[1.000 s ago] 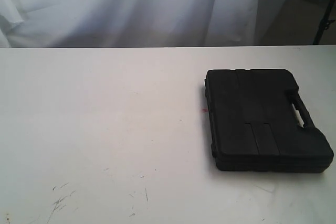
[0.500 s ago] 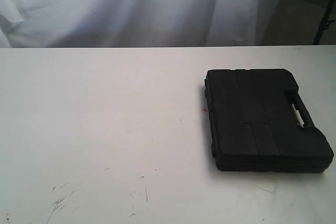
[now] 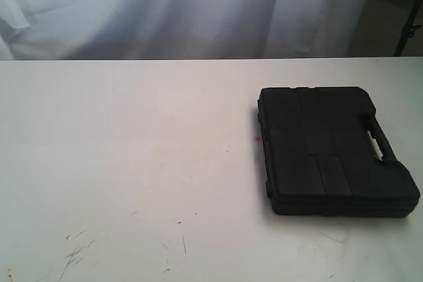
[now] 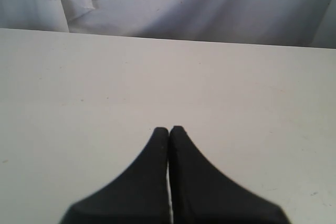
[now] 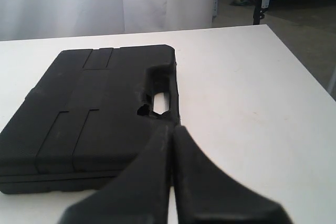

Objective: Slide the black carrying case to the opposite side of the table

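The black carrying case (image 3: 334, 151) lies flat and shut on the right side of the white table (image 3: 132, 150), its handle (image 3: 377, 138) on the edge that faces away from the open stretch of table. Its long axis runs roughly from the far edge of the table toward the near one. A small red spot (image 3: 256, 139) sits on the table just beside the case's inner edge.

Neither arm shows in the exterior view. The right gripper (image 5: 172, 128) hovers near the case on its handle side, jaws pressed together and empty, so this arm is clearly the nearer one; from there a push against the handle edge would send the case toward the bare side. The left gripper (image 4: 168, 129) is also closed with nothing in it, over bare table with no case in its view.

I can make out no brand, label or writing on the case, though its dark lid is dim enough that faint moulded lettering could escape me.
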